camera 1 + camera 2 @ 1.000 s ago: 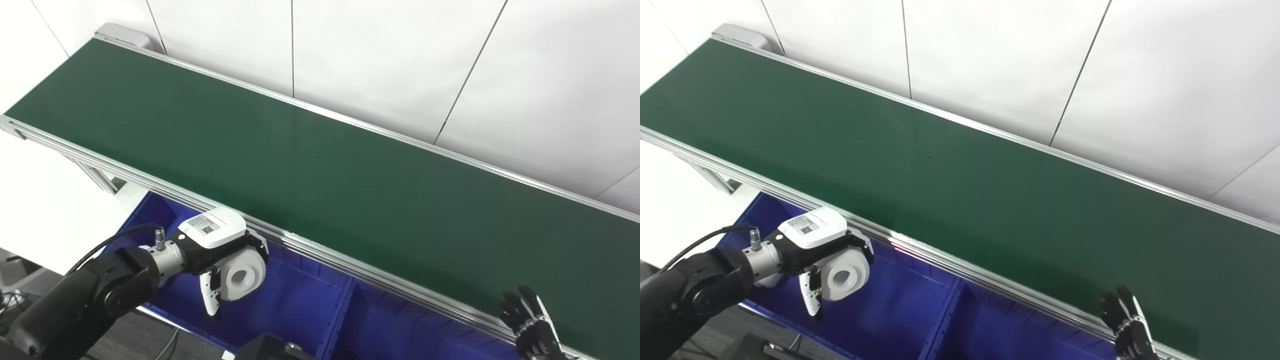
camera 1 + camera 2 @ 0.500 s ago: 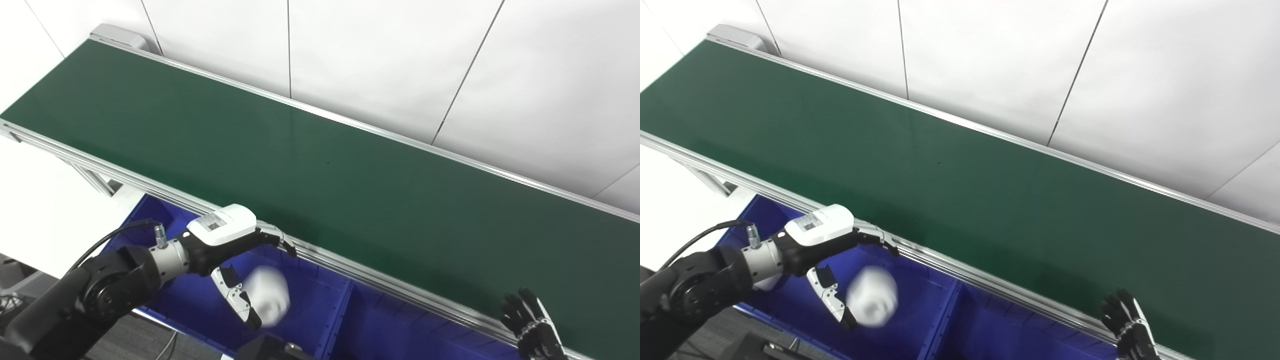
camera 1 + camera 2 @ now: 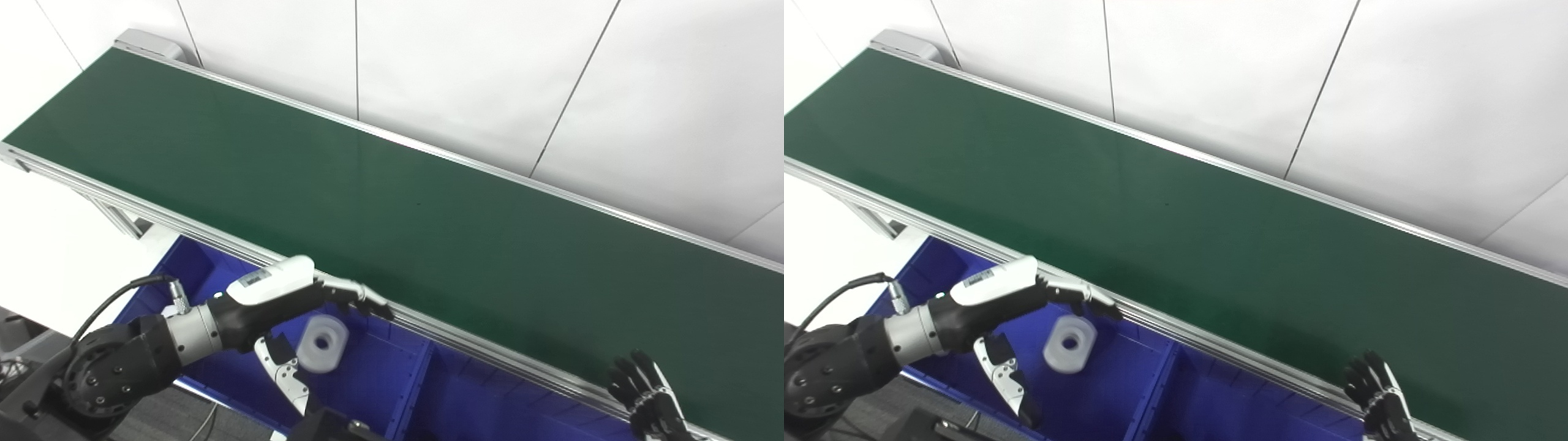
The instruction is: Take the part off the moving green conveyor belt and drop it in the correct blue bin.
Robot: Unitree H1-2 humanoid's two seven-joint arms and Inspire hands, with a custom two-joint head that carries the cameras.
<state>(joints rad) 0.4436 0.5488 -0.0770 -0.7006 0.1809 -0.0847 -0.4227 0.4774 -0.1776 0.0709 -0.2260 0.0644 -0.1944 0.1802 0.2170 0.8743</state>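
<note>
**Part lying in the blue bin, left robot hand spread above it**

The long dark green conveyor belt [image 3: 392, 202] runs bare. Below its near rail, the blue plastic bin [image 3: 367, 392] holds the white ring-shaped part [image 3: 322, 352], just under the left robot hand [image 3: 288, 300], whose fingers reach flat and apart, thumb hanging down. The right robot hand [image 3: 646, 395] waits splayed and empty at the belt's near edge.

The part [image 3: 322, 351] lies in the left bin [image 3: 373, 380], just before the conveyor belt's [image 3: 392, 202] near edge; the left hand [image 3: 288, 306] is above it; the right hand [image 3: 646, 392] is by the belt's near right corner.
</note>
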